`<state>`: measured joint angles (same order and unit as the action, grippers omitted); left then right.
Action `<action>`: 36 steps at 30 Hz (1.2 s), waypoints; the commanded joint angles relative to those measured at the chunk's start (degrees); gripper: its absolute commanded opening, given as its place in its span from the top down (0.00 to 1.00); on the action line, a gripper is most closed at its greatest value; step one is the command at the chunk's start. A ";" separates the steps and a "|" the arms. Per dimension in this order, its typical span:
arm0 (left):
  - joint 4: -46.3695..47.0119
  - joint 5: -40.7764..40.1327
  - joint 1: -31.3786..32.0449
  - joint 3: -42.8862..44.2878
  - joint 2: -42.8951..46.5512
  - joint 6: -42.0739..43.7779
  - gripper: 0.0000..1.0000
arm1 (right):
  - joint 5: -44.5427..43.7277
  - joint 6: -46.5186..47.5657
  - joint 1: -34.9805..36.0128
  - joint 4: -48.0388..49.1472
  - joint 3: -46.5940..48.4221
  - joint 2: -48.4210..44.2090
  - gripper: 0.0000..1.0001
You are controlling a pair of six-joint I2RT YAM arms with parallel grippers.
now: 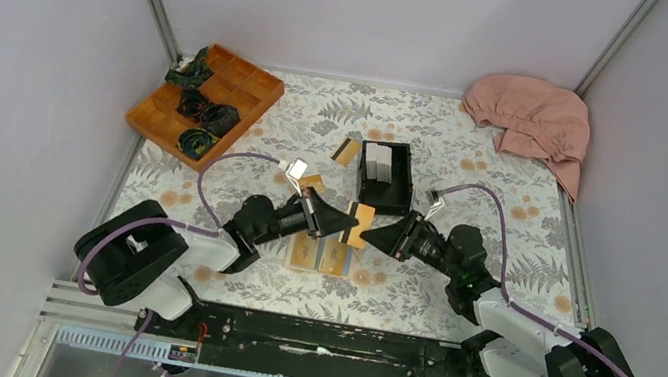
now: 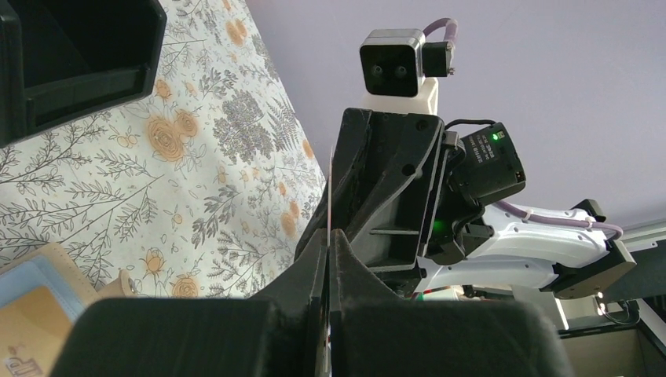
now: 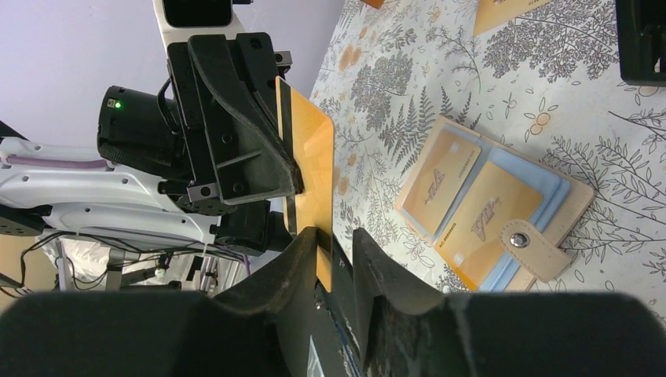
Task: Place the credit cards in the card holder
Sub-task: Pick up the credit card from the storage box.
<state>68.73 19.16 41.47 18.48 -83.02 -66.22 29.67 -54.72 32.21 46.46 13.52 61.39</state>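
My left gripper (image 1: 348, 221) (image 2: 330, 239) is shut on an orange-gold credit card (image 1: 362, 223) (image 3: 312, 169) and holds it upright above the table; in the left wrist view the card shows only as a thin edge (image 2: 331, 188). My right gripper (image 1: 373, 237) (image 3: 336, 239) faces it with jaws apart astride the card's lower corner. One finger (image 3: 302, 251) is against the card and a gap remains at the other. The tan card holder (image 1: 320, 253) (image 3: 577, 200) lies open below, with two cards (image 3: 441, 179) (image 3: 493, 210) in its slots and its snap tab (image 3: 534, 247) out.
A black open box (image 1: 384, 176) stands just behind the grippers, with loose cards (image 1: 346, 150) (image 1: 311, 182) beside it. A wooden compartment tray (image 1: 255, 85) holding dark bundles sits at the back left. A pink cloth (image 1: 533, 119) lies at the back right.
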 commanded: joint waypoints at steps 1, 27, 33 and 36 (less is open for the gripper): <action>6.45 1.08 0.28 -0.45 -0.75 -0.93 1.00 | 0.78 -1.01 0.65 5.93 2.20 0.68 0.73; 3.96 -2.85 -0.57 -4.10 1.57 -0.28 0.39 | 0.98 -3.57 2.60 9.07 3.69 2.88 1.00; -11.16 -13.99 -1.40 -7.71 13.58 3.71 0.30 | -3.18 2.07 3.77 -4.41 5.72 -0.91 1.00; -24.53 -22.81 -1.40 -8.86 23.18 5.53 0.30 | -6.75 5.52 5.17 -12.99 8.02 -2.63 1.00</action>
<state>60.45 9.23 40.49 11.05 -69.10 -65.08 27.86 -55.22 35.48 43.57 16.67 61.56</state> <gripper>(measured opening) 0.698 0.012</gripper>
